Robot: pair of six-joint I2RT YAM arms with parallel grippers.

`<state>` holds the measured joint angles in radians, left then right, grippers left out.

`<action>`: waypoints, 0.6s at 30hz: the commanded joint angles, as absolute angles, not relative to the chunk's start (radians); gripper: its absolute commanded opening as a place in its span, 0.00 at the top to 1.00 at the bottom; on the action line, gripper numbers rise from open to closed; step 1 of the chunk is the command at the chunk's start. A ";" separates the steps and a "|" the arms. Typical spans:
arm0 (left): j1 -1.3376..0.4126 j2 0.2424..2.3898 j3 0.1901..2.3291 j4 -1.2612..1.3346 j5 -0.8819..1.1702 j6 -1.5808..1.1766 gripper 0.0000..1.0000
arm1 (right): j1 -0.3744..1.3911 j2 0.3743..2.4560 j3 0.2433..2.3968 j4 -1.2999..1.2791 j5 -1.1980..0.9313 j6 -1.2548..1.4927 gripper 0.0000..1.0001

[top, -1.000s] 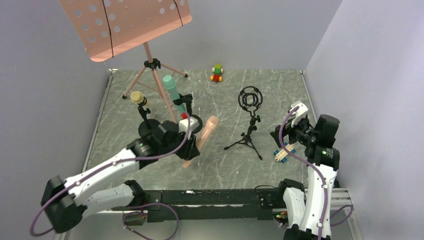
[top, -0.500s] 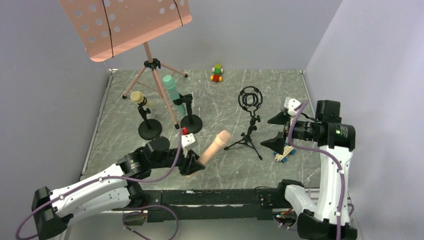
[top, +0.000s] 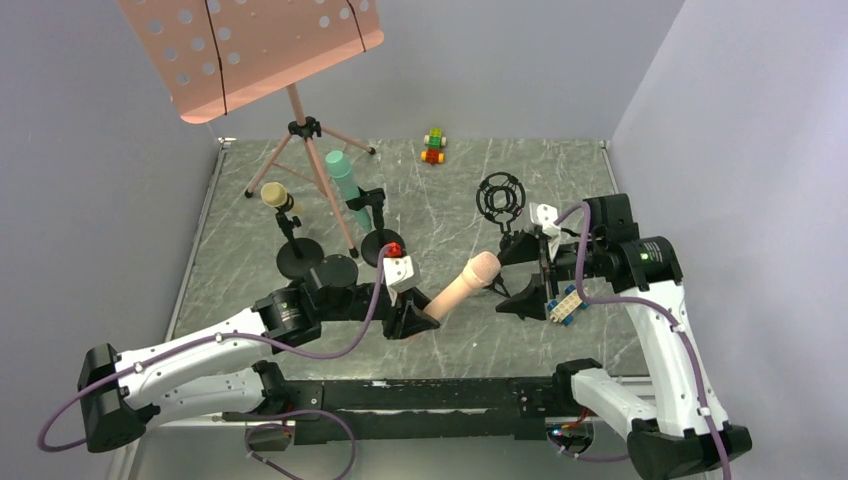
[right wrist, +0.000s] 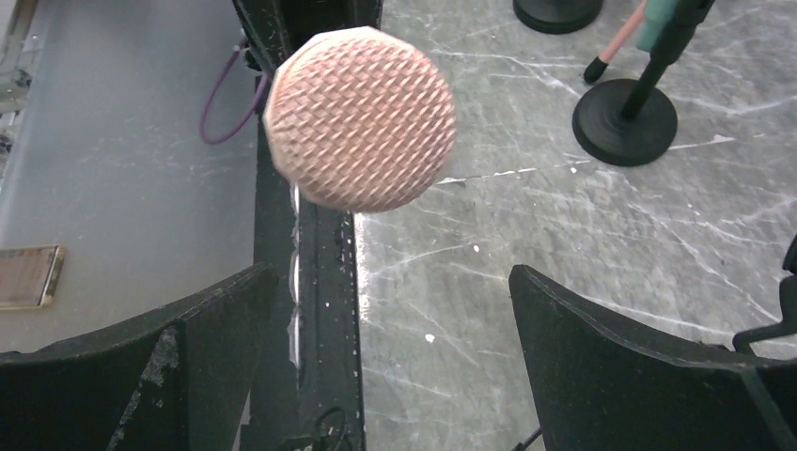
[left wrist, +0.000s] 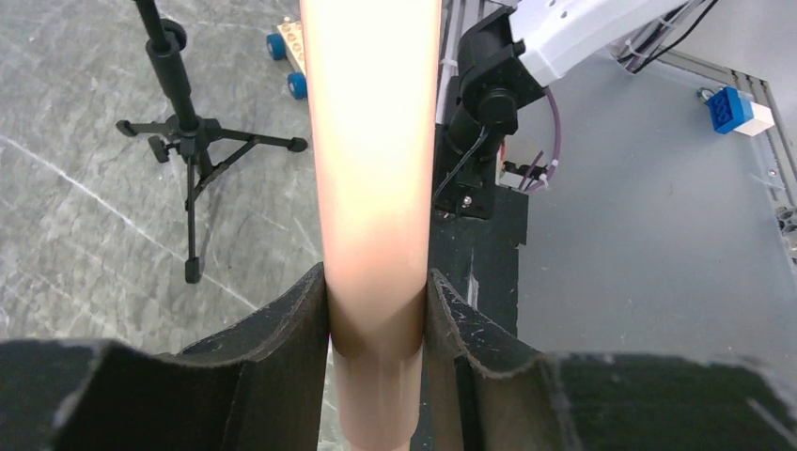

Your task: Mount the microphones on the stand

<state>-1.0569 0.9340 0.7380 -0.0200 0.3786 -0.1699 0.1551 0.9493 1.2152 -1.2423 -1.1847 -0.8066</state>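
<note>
Both arms swung inward since earlier. Top view: left fingers clamp salmon pink microphone by its tail, head raised toward spread right fingers. Left wrist: microphone shaft pinched between both fingers. Right wrist: mesh head hangs ahead of wide-apart fingers, untouched.

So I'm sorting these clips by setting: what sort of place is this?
Probably a robot lab test cell: a walled-in marble-look table, left arm and right arm mounted at its edge, and a pink music stand as prop.
</note>
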 commanded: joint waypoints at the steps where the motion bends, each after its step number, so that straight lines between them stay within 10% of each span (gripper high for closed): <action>1: -1.070 0.941 0.775 0.057 0.445 -0.148 1.00 | 0.195 0.971 1.213 -1.167 -1.206 -0.803 0.00; 18: -1.084 1.031 0.799 0.065 0.494 -0.145 1.00 | 0.309 1.075 1.287 -1.228 -1.268 -0.837 0.01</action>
